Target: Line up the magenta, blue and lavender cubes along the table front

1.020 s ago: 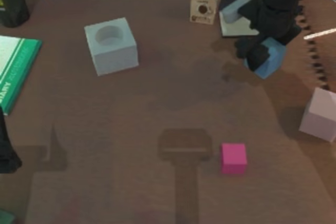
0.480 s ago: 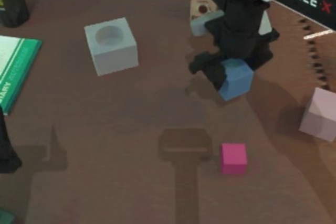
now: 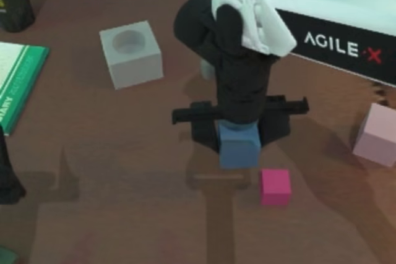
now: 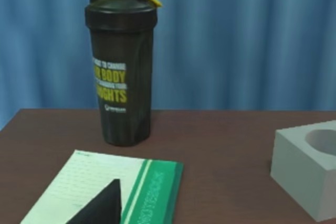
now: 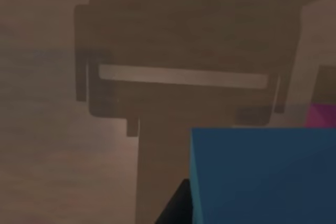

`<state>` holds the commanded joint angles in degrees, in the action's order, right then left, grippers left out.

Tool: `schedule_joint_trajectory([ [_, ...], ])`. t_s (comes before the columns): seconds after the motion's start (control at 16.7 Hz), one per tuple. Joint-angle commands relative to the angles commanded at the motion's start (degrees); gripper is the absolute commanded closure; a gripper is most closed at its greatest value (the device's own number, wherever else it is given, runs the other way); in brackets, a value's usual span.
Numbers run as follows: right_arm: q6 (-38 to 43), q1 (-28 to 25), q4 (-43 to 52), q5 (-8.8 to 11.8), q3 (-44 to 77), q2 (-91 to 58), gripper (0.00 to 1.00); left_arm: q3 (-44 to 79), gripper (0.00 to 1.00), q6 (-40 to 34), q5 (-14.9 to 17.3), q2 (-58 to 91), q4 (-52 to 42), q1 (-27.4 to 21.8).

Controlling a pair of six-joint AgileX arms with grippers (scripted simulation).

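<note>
Blue curtain runs behind the dark reddish-brown table (image 3: 93,153), which fills the top view. At the far left sit a dark shaker bottle (image 4: 122,66) with a yellow lid and a green-edged notebook (image 3: 15,81); my left arm (image 3: 7,177) is parked at that left edge, showing only as a dark shape, and whether its fingers are open or closed cannot be told. Further right, towards the back, rests a pale grey-blue block (image 3: 131,54) with a round hollow in its top.

Near the table's middle, my right arm reaches in from the upper right, its white link lettered AGILEX angling down to a black wrist that points straight at the tabletop. The right gripper (image 3: 239,137) hangs below it with its fingers closed on the blue cube (image 3: 239,145), which sits between them under the wrist. In the right wrist view the blue cube fills the lower right, with the gripper's shadow spread on the wood beyond it, so the cube appears to be above the surface.

Just to the right of the blue cube and nearer the front lies the magenta cube (image 3: 275,186), flat on the table and apart from the gripper. At the right edge, well apart from both, rests the lavender cube (image 3: 375,134).
</note>
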<state>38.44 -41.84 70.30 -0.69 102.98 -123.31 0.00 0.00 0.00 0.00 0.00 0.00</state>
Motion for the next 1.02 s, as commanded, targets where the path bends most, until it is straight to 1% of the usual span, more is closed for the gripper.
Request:
schedule_joint_trajectory([
  [0.12,4.7,-2.1,-1.1,-0.2,-2.6,2.2,1.00,0.0,0.00,0.0,0.0,0.0,0.0,0.0],
  [0.24,6.8,-3.2,-1.7,-0.3,-4.0,3.4,1.00,0.0,0.00,0.0,0.0,0.0,0.0,0.0],
  [0.6,6.9,-3.1,-2.7,-0.2,-4.8,3.1,1.00,0.0,0.00,0.0,0.0,0.0,0.0,0.0],
  [0.9,7.1,-3.5,-13.1,-0.2,-12.0,0.7,1.00,0.0,0.00,0.0,0.0,0.0,0.0,0.0],
  [1.02,7.3,-3.5,-15.7,-0.3,-14.2,-0.1,1.00,0.0,0.00,0.0,0.0,0.0,0.0,0.0],
])
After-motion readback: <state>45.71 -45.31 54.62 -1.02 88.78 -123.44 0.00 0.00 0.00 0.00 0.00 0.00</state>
